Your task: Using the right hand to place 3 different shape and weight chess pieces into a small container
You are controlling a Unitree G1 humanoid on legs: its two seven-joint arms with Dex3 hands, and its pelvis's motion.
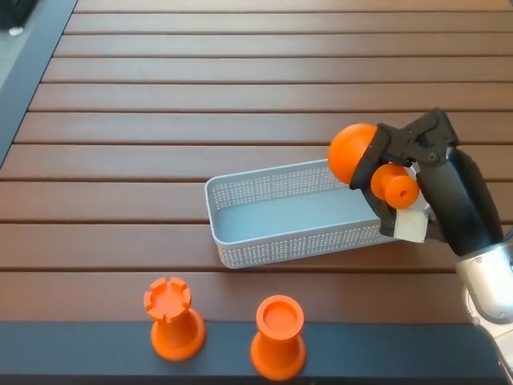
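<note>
Pawn point(370, 164) lies sideways, head toward camera.

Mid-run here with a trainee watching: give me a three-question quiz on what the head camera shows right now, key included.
1. True or false: the pale grey perforated plastic basket already holds a chess piece.
2. Which hand holds the orange round-headed chess piece? A) left B) right C) neither
3. Fill in: counting the orange castle-topped rook and the orange flat-topped piece, ___ pieces stand at the wooden slatted table's near edge.

Key: 1 false, it is empty. 2 B, the black right hand grips it over the basket's right end. 3 two.
</note>
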